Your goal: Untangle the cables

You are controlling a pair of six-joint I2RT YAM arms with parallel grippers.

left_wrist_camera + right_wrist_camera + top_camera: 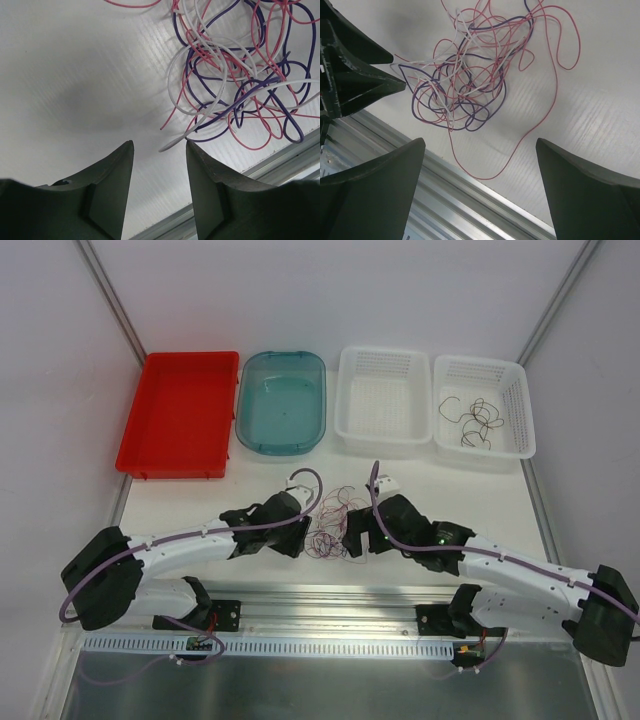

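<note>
Left gripper (160, 142) fingers fill the bottom of its wrist view, with the jaws about half open and nothing between them yet. Cables (328, 528) sit in one clump on the table (180, 500) between the two grippers, ahead and to the right of the left tips. One white strand (172, 142) pokes out of the clump – its loose end lies right at the gap and runs diagonally up-right into the tangle. Right gripper (480, 141) hangs wide open by the clump's other side, holding nothing – so the left looks better placed to pinch that end.
</note>
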